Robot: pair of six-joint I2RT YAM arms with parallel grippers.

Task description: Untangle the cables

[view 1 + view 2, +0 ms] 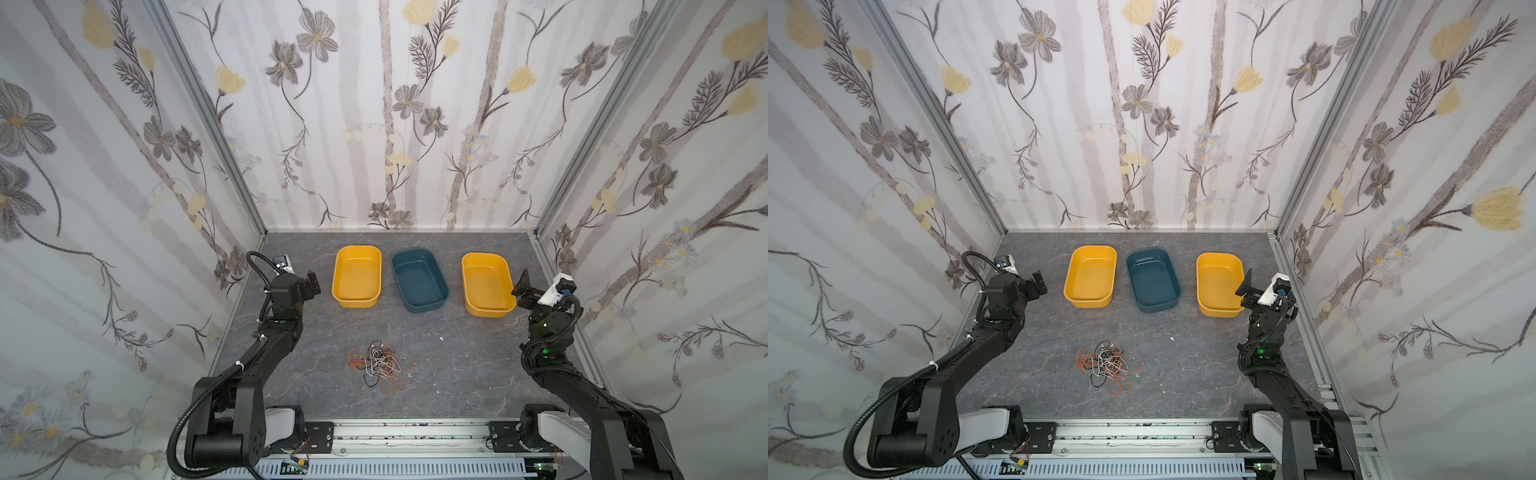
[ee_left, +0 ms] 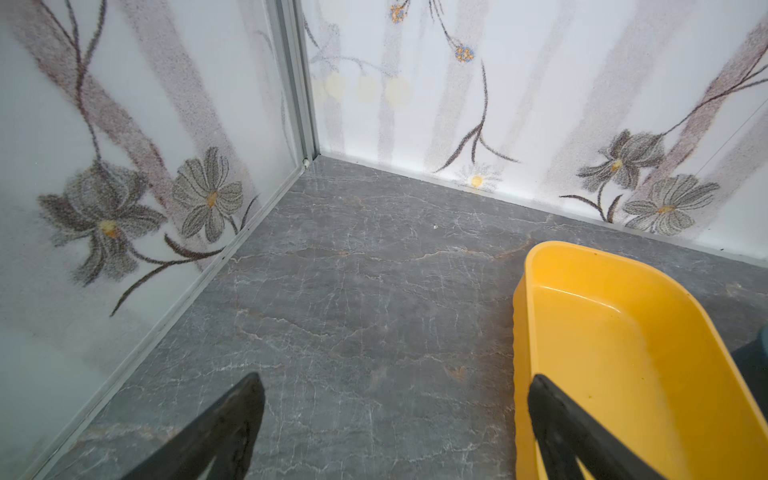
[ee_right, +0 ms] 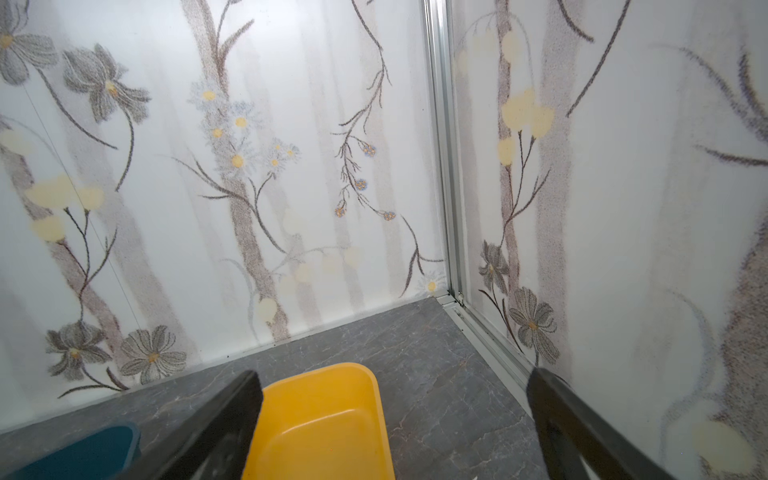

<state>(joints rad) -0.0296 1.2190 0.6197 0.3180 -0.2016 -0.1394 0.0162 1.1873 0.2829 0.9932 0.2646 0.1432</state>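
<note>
**Knot of cables untouched, both arms off to the sides**

The cables (image 1: 380, 365) lie in one loose knot of orange, white and black strands on the grey table (image 1: 457, 374), near its front edge and about midway between the two arms. Nothing touches them.

The left gripper (image 2: 395, 382) has its jaws spread wide and holds nothing. The right gripper (image 3: 395, 376) is just as wide and just as empty. Each is raised near a back corner, well apart from the knot. This looks like a resting pose that leaves the middle of the table free.

Three tubs stand in a row along the back: a yellow tub (image 1: 356, 282) by the left gripper, a blue tub (image 1: 419, 280) in the middle, and a second yellow tub (image 1: 486, 286) by the right gripper. All three are empty. They are probably set out to take the strands once separated, so the work seems not yet begun.
</note>
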